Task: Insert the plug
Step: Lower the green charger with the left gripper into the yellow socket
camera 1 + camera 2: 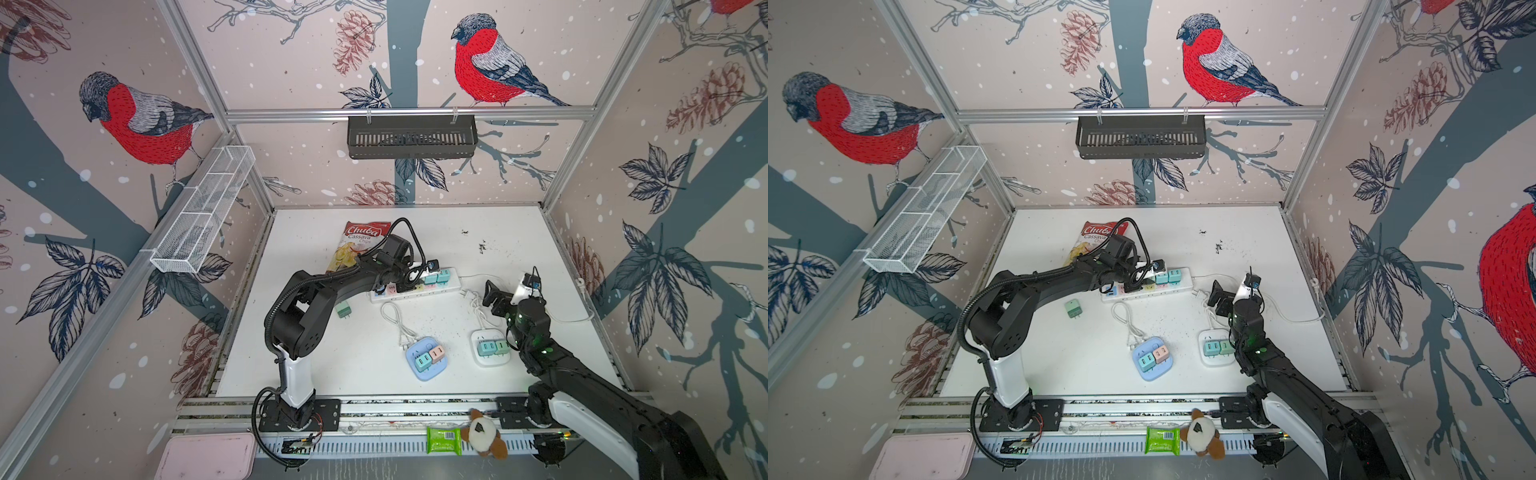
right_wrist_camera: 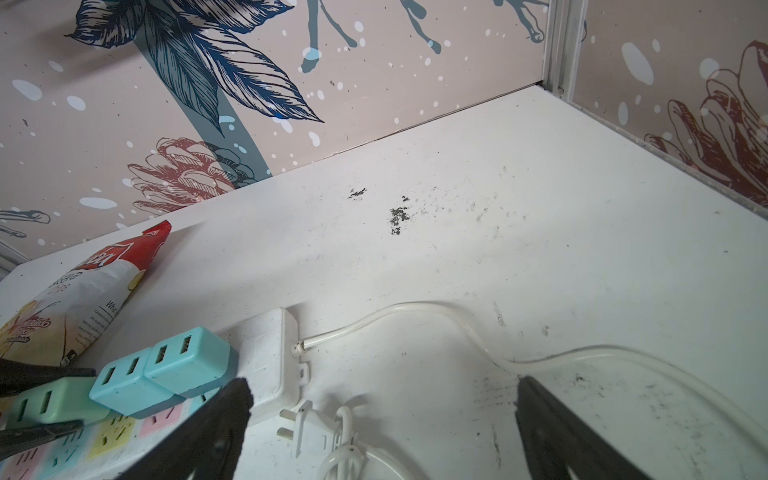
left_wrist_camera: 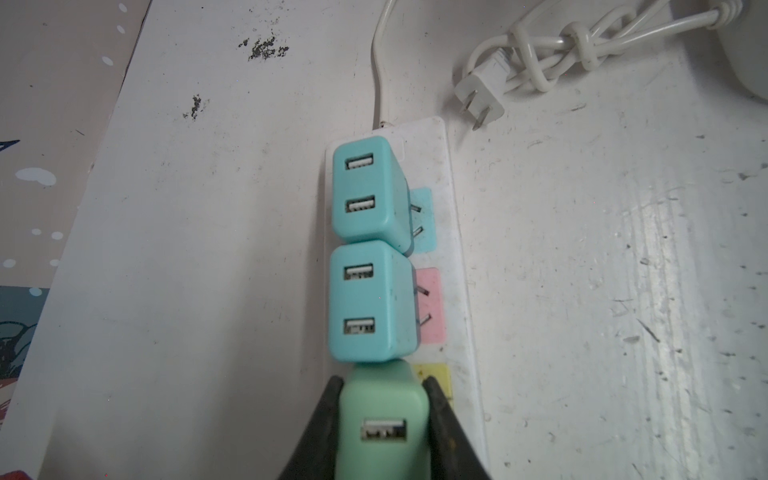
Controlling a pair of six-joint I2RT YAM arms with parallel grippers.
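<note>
Left gripper (image 3: 383, 386), lower centre, clamped on mint-green plastic cube plug (image 3: 382, 436) by its flat sides; judged light, rigid, slippery; right gripper (image 2: 384, 388) spread wide, empty.

The long white plastic power strip (image 1: 455, 279) bears pastel blue, pink and yellow socket patches, two boxy teal plastic chargers (image 1: 443, 275) and, at their nine o'clock, a boxy mint-green plastic charger (image 3: 382, 415).

Top views look down over the whole table (image 1: 519, 232); close wrist views share the power strip (image 3: 455, 257) (image 2: 266, 353).
</note>
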